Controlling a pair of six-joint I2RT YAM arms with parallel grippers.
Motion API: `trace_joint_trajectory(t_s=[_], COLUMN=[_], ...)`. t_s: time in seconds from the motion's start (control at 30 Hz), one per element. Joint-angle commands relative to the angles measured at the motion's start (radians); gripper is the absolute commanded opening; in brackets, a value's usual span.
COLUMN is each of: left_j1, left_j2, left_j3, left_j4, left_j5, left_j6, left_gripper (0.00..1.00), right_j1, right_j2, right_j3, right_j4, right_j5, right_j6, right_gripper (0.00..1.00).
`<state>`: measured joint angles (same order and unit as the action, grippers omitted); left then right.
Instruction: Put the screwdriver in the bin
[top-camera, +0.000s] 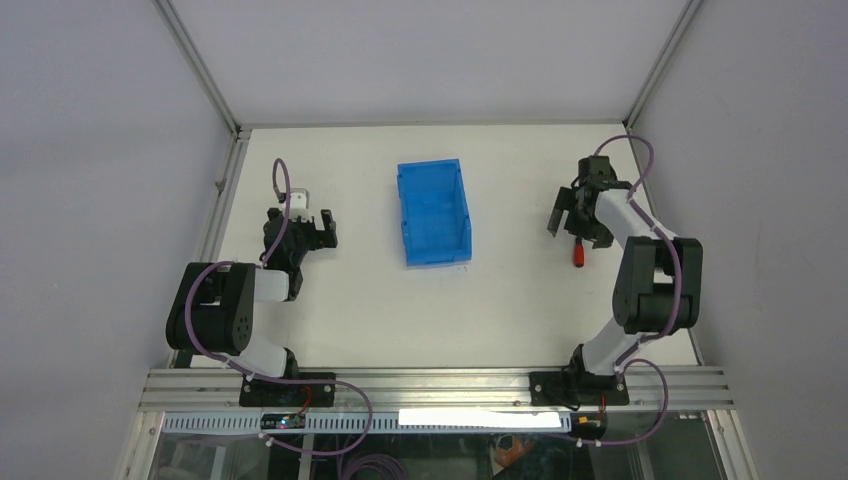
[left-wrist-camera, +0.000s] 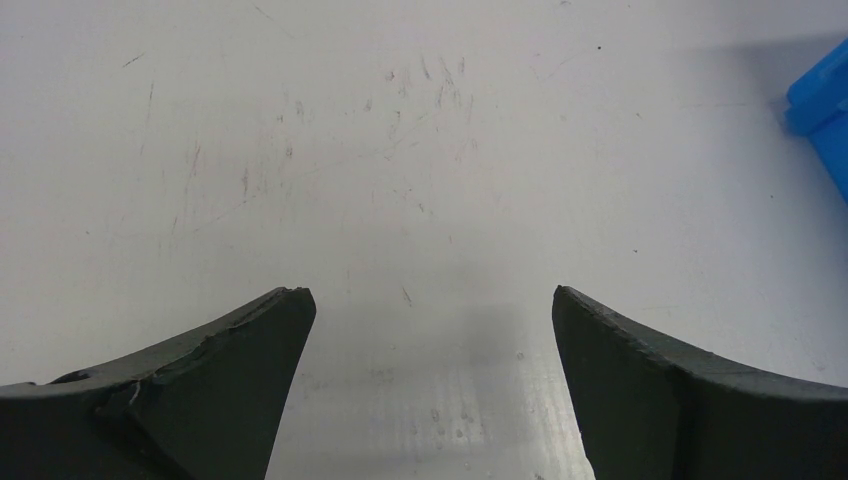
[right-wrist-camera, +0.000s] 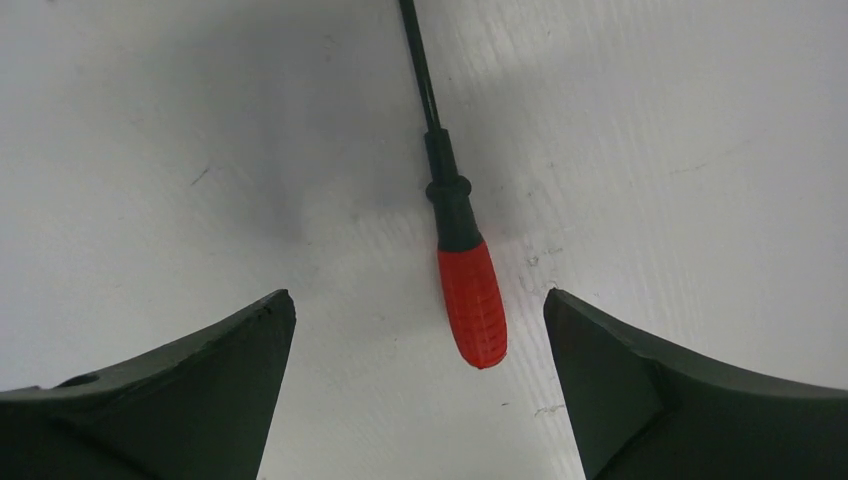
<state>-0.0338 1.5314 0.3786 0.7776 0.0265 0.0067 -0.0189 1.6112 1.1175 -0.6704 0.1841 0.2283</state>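
Hovering over screwdriver (right-wrist-camera: 470, 300), right claw (right-wrist-camera: 418, 296) gapes, bin (top-camera: 404, 215) well apart

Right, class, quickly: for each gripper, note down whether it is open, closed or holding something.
Left gripper: open, holding nothing.
Right gripper: open, holding nothing; the screwdriver lies ungripped between its open jaws.
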Motion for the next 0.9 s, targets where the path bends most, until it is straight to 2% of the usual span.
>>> trace_joint_trajectory(t_s=[0.0, 0.1, 0.17, 0.23, 0.3, 0.33, 0.53, 0.87], left_j1=[-0.008, -0.008, -0.008, -0.009, -0.008, -0.008, -0.008, -0.008], left_j2=[-0.024, -0.024, -0.024, -0.024, -0.024, -0.025, -0.024, -0.024], left_j3=[0.005, 0.005, 0.005, 0.005, 0.005, 0.005, 0.005, 0.005], left_j4=[0.026, 0.026, 0.026, 0.026, 0.026, 0.026, 0.026, 0.026], left_j5=[-0.003, -0.003, -0.003, -0.004, -0.003, -0.003, -0.003, -0.003], left_j6=[-0.017, -0.017, -0.017, -0.018, -0.017, -0.018, -0.017, -0.018], left_gripper=[0.99, 0.99, 0.99, 0.99, 0.99, 0.99, 0.99, 0.99], right_j1=[-0.049, -0.086, -0.113, -0.127, -0.130, -0.130, -0.128, -0.038], right_j2=[0.091, 0.151, 0.174, 0.194, 0.195, 0.188, 0.068, -0.147], right_j3=[0.040, 0.044, 0.033, 0.033, 0.037, 0.039, 0.066, 0.225], right_j4=[0.022, 0.040, 0.058, 0.058, 0.050, 0.045, 0.000, -0.175], right_j5=[-0.057, -0.149, -0.211, -0.241, -0.243, -0.243, -0.231, -0.149], right_j6=[-0.011, -0.002, 0.003, 0.004, 0.006, 0.005, 0.005, -0.018], right_gripper=[0.97, 0.85, 0.73, 0.49, 0.14, 0.09, 0.02, 0.03])
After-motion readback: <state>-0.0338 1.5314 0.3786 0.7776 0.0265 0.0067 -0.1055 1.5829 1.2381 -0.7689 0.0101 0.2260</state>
